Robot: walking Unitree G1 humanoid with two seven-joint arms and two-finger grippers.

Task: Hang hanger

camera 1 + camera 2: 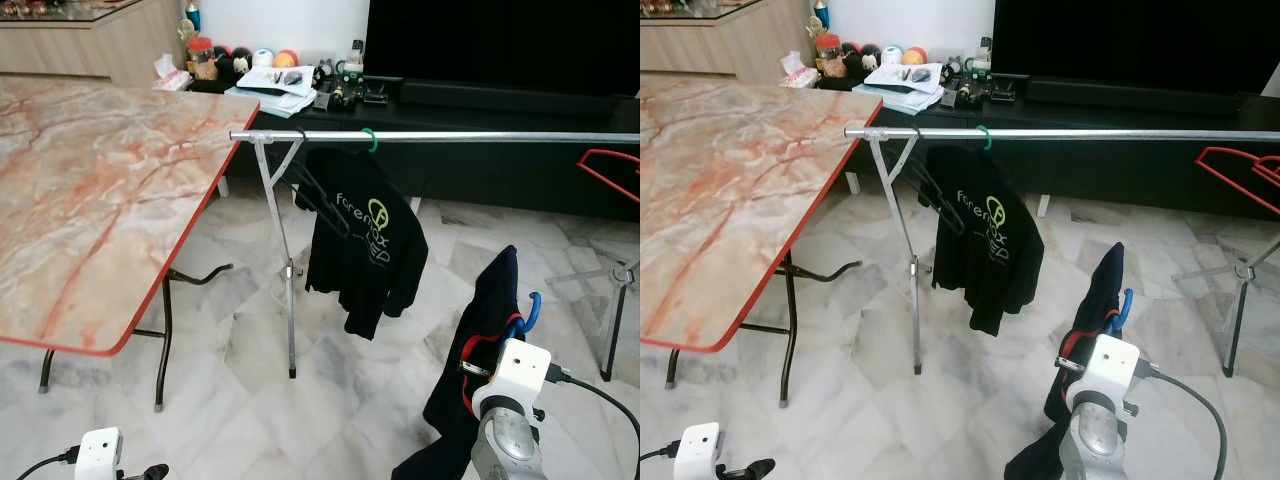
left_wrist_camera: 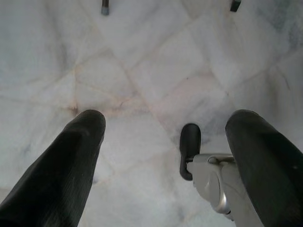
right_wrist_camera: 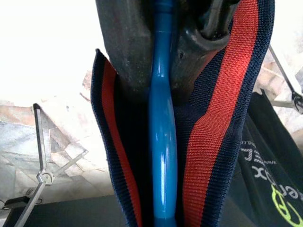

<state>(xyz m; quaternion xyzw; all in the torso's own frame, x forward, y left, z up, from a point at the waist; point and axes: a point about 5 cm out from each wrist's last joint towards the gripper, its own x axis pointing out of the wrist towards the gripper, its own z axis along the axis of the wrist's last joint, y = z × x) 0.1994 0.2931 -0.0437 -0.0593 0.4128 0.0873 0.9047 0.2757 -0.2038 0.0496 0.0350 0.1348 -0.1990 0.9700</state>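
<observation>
2 fingers of our right gripper (image 3: 163, 71) are clamping the blue hanger (image 3: 162, 142) by its neck, low and right of the rail (image 1: 450, 136). A navy shirt (image 1: 480, 330) is draping from it: light, floppy, likely to swing. We are judging the stiff neck the safest hold. Our left gripper (image 2: 165, 156) is hanging spread apart over the floor (image 2: 142, 71).

A silver clothes rail (image 1: 450, 136) is spanning the marble floor (image 1: 330, 390), carrying a black printed shirt (image 1: 365, 250) on a green hanger (image 1: 370, 140) toward twelve o'clock.
</observation>
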